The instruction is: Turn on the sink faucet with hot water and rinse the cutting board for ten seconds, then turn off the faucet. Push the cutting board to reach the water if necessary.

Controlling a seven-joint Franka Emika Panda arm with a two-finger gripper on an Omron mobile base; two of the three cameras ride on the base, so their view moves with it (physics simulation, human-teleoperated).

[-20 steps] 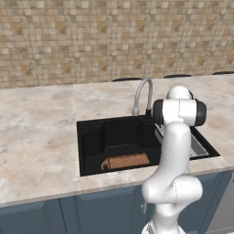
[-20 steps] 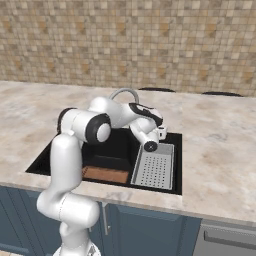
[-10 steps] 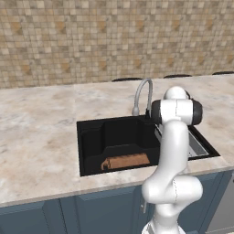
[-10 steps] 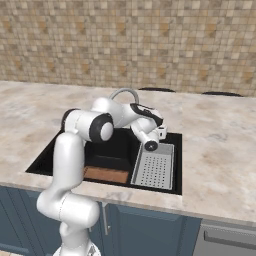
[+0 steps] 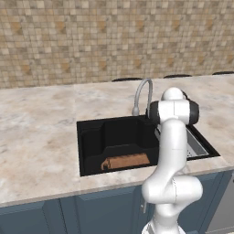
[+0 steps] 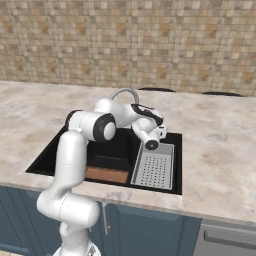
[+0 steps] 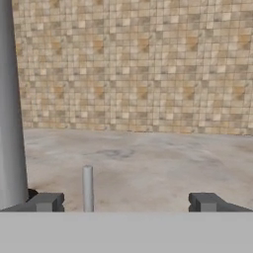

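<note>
The sink faucet (image 5: 144,89) arches over the back rim of the black sink (image 5: 93,137); in the hand view its grey stem (image 7: 10,108) rises at the far left. No water shows. The brown cutting board (image 5: 126,162) lies flat on the basin floor near the front wall, also seen past the arm (image 6: 106,175). My gripper (image 7: 126,202) is open and empty, low beside the faucet's base and facing the tiled wall. A thin upright grey lever (image 7: 87,188) stands between the fingertips, nearer the left one. From the right, the gripper (image 6: 161,132) sits by the faucet's base.
A grey perforated tray (image 6: 155,169) fills the sink's right part. Marble counter (image 5: 41,137) surrounds the basin, with the tiled wall (image 7: 138,64) behind. My white arm (image 5: 171,137) stands over the basin's right side, hiding part of the tray.
The arm's elbow has eased slightly to the left; the hand stays by the faucet base with the jaws equally wide. The board has not moved.
</note>
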